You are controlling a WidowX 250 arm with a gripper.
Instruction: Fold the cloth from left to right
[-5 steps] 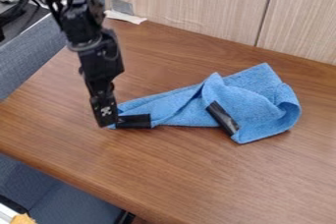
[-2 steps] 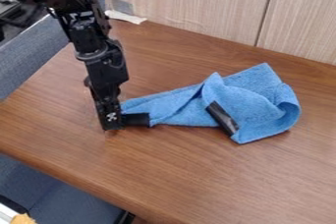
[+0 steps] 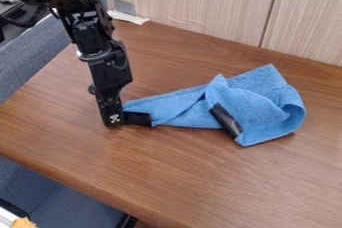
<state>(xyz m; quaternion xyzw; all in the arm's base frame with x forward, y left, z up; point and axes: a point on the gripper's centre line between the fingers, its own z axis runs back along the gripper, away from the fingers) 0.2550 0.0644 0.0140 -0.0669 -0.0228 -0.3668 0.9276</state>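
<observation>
On tbl [image 3: 174, 172]: 1 blue cloth [image 3: 257, 97] w/ 2 blk strips [image 3: 226, 120]; 1 gripper [image 3: 114, 122] at cloth's L end, can't tell if clenched.

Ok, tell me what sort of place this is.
Probably an office or lab corner: a brown wood-grain table against a pale wood-grain panel, with a grey-blue fabric-covered partition alongside.
</observation>
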